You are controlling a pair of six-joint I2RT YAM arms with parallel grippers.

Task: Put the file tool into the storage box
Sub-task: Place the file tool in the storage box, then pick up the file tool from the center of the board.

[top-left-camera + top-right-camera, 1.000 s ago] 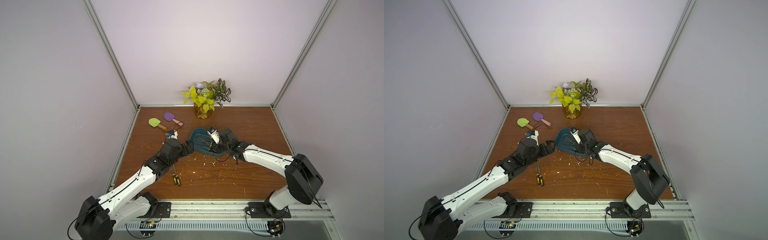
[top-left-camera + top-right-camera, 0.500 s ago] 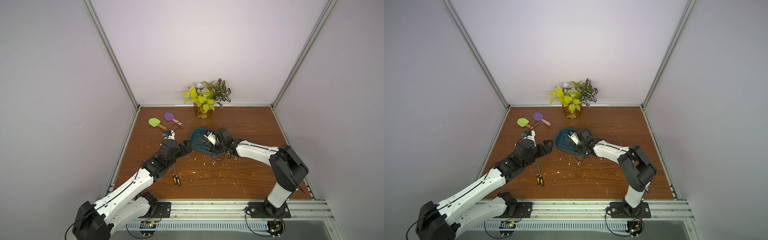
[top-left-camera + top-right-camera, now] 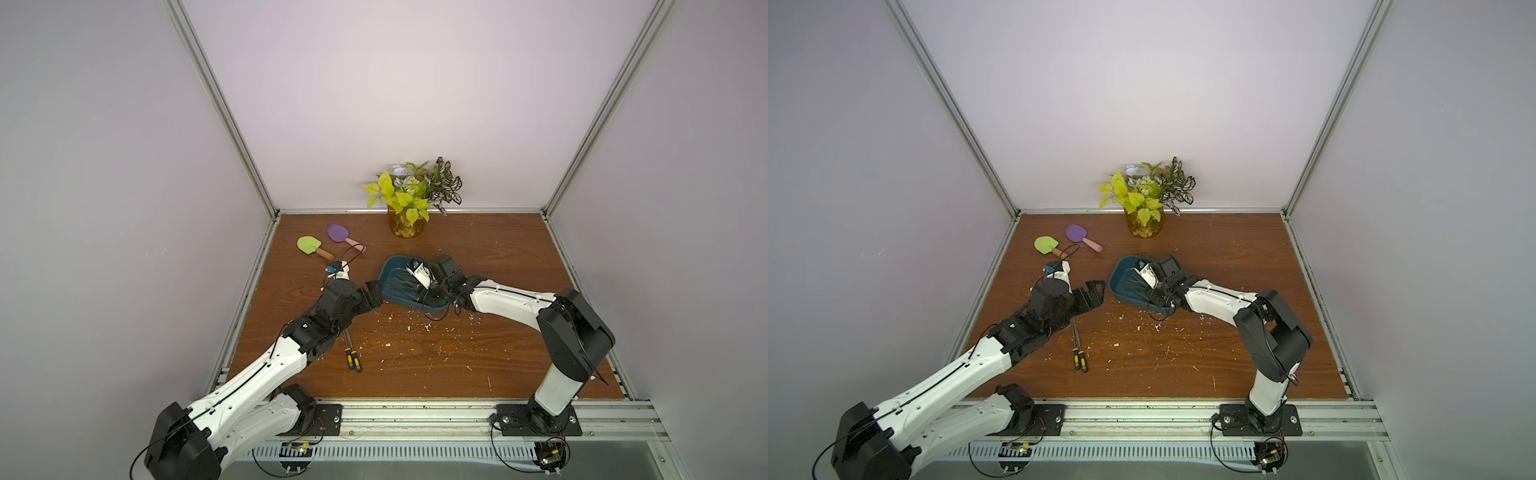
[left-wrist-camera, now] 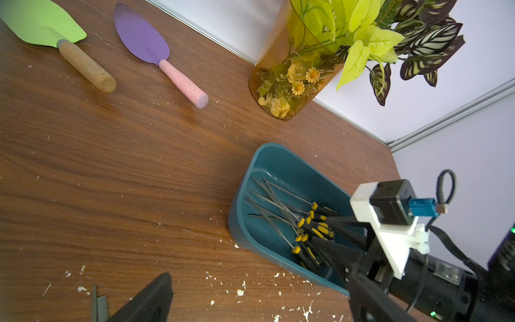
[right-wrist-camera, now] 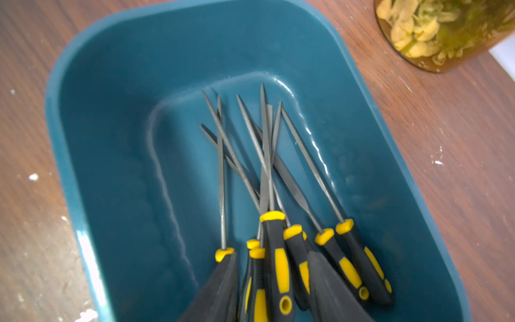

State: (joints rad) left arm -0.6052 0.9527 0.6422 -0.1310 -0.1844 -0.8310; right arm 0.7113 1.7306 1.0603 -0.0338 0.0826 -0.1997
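Wooden tabletop (image 3: 498, 257) held the storage box (image 5: 97, 125); files (image 5: 266, 167) inside lay lengthwise between the right gripper's (image 5: 271, 258) parted fingers (image 5: 220, 287), which gripped none. Two loose files (image 3: 1079, 359) lay nearest the left gripper (image 3: 1098, 295), open and empty.

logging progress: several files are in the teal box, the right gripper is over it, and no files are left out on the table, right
Not quite: two files lie on the table outside the storage box, by the left arm, as both top views show. The rest holds: several files are in the box and the right gripper is over it.
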